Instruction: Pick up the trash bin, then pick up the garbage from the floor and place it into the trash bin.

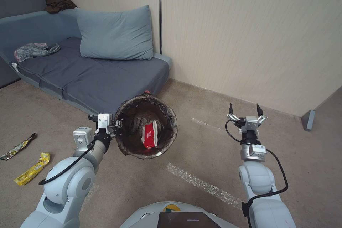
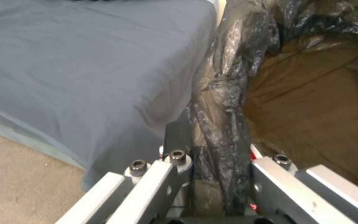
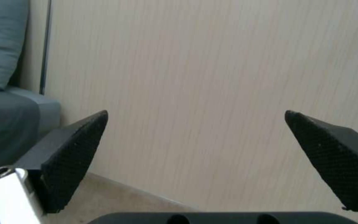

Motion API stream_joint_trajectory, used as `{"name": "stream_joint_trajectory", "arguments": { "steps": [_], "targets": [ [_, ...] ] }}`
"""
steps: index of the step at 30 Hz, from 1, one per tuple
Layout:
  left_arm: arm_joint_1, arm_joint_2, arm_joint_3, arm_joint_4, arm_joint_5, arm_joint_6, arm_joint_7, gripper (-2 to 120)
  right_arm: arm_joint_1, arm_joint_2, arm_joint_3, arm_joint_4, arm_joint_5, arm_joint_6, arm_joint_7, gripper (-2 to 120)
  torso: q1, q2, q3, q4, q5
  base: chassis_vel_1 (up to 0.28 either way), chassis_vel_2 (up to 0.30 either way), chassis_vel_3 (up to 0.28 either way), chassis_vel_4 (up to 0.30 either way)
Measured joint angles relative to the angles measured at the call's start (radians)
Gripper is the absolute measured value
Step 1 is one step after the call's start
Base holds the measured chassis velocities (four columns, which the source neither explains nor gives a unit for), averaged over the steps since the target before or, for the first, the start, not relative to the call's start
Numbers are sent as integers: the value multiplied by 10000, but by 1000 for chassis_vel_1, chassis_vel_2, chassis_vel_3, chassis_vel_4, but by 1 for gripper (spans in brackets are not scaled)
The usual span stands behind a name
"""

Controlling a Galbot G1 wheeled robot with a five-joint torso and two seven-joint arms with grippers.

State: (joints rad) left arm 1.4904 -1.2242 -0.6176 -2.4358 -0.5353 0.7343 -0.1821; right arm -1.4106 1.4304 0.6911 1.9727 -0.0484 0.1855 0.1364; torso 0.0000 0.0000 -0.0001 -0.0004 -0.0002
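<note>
Robot base: pale rounded torso top (image 1: 171, 215) at the head view's lower edge, both grey-white arms reaching forward from it.
Left gripper (image 1: 115, 127): fingers clenched on the left rim of the trash bin; in the left wrist view the dark fingers (image 2: 178, 137) pinch the folded bag edge.
Trash bin (image 1: 124, 146): small round white plastic bucket lined with a dark brown-black bag, held above the beige carpet, tilted so its mouth faces the head camera, just in front of the sofa.
Red-and-white snack packet (image 1: 149, 134): lying inside the bin.
Right gripper (image 1: 245, 109): raised over bare carpet, well apart from the bin, fingers spread wide, holding nothing.
Yellow wrapper (image 1: 32, 168): flat on the carpet, left of the left arm.
Dark foil wrapper (image 1: 17, 147): on the carpet near the yellow one.
Grey-blue sofa (image 1: 89, 74): against the wall, one cushion (image 1: 115, 34) upright on it.
</note>
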Motion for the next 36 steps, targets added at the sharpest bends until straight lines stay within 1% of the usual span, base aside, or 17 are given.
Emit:
{"name": "stream_joint_trajectory", "arguments": {
  "steps": [5,10,16,36],
  "targets": [
    [62,-18,-36,-42,-27,4,-48,0,96,-99,37,-57,175,-144,21,100,0,0,0,-2,1,0,0,0,0],
    [158,-119,-15,-161,27,7,-47,0,66,63,-47,-57,197,-175,27,100,0,0,0,-2,1,0,0,0,0],
    [167,-32,-92,-261,-4,11,-74,0,37,129,-228,-87,146,-190,27,100,0,0,1,-1,2,42,50,54,41],
    [160,-19,-225,-294,-199,12,-195,0,-36,295,-252,-113,-44,-220,48,100,0,0,1,-1,2,53,49,62,56]
  ]
}}
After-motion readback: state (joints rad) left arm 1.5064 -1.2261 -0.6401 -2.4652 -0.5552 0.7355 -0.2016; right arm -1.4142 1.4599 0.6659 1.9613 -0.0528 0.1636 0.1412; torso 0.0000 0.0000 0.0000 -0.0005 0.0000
